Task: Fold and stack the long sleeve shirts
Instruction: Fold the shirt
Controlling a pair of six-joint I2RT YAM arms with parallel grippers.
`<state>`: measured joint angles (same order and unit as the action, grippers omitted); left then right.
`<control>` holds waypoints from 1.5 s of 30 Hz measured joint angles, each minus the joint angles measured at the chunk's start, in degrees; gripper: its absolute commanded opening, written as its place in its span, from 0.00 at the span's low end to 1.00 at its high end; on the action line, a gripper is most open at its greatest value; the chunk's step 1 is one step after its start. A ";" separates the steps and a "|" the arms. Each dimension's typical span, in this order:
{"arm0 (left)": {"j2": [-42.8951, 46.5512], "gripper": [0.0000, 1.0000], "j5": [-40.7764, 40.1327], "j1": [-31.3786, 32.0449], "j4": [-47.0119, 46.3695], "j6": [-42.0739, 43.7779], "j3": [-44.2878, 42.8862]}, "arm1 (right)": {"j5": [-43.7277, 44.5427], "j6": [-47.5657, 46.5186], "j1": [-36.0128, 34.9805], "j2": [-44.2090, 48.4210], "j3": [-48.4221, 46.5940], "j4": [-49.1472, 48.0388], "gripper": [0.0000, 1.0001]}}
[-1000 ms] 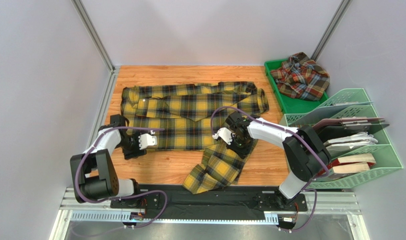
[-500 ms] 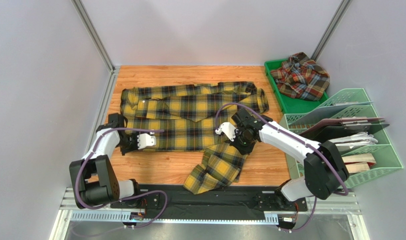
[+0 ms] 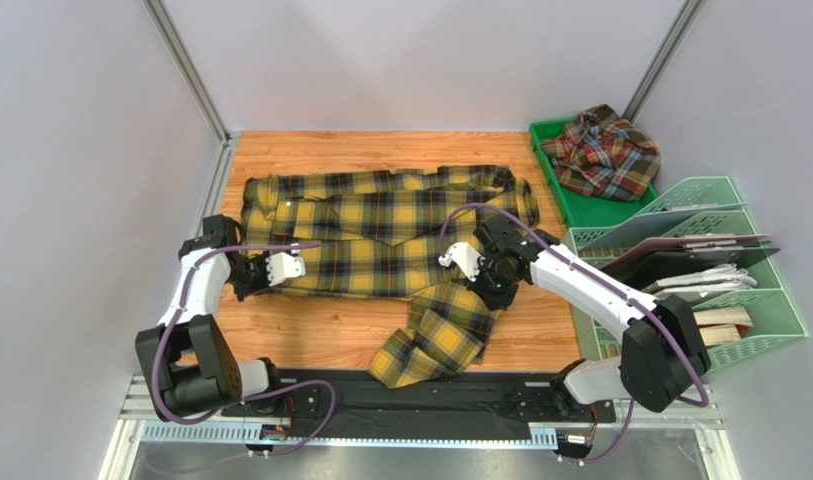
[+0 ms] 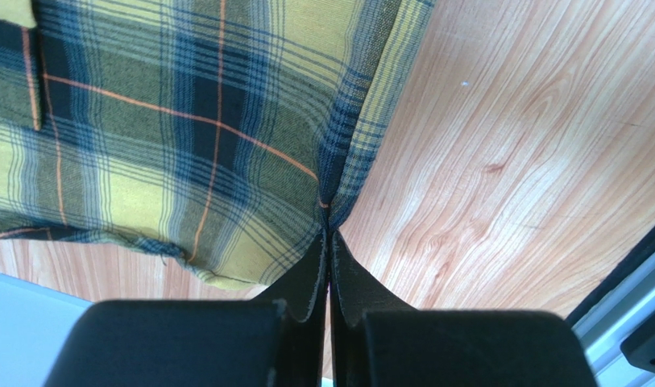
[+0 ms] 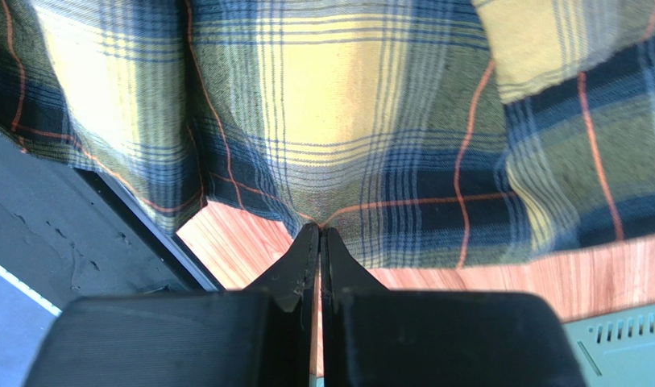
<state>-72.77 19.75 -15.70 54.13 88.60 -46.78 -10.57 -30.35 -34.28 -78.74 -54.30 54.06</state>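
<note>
Pinches a hem fold of the yellow shirt (image 4: 185,137) between the tightly closed jaws of the left tool (image 4: 329,234), near the left edge of the desk (image 4: 499,161). Grips the same shirt with the right tool (image 5: 320,230) as well, jaws pressed together on a cloth edge, just right of the desk's middle. In both wrist views, shows black and yellow check with thin orange lines above the fingertips, bare wood of the desk beneath. From above, shows that shirt spread lengthways across the desk's middle, one sleeve lying along its far side, the other trailing in a loose bend toward the desk's near edge. Finds the red shirt (image 3: 602,155) bunched in a heap in the green tray (image 3: 580,208) at the desk's far right corner, well apart from both tools. Catches a pale green file rack (image 3: 770,300) of folders and books along the desk's right edge, nearer than the tray.
</note>
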 measured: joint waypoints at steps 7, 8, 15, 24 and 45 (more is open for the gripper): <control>-0.24 0.00 2.12 -0.44 3.87 -0.46 -4.81 | -0.63 -0.28 2.67 1.36 -2.67 2.03 0.00; -0.46 0.00 2.56 -0.46 4.33 -0.81 -6.19 | -0.68 -0.52 3.08 1.36 -3.67 2.49 0.00; -4.37 0.00 5.29 -0.46 5.70 -4.09 -15.19 | -0.90 -3.30 7.54 -0.76 -13.11 4.24 0.00; -14.60 0.00 8.98 -0.46 5.64 -12.59 -30.14 | -0.98 -7.56 12.63 -13.35 -31.52 6.60 0.00; -36.30 0.00 7.74 1.31 0.46 -21.94 -47.65 | 1.14 -17.09 14.78 -44.54 -69.70 13.20 0.00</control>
<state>-109.08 27.49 -14.39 54.59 66.65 -94.43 -9.43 -47.44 -19.51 -123.28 -124.01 67.26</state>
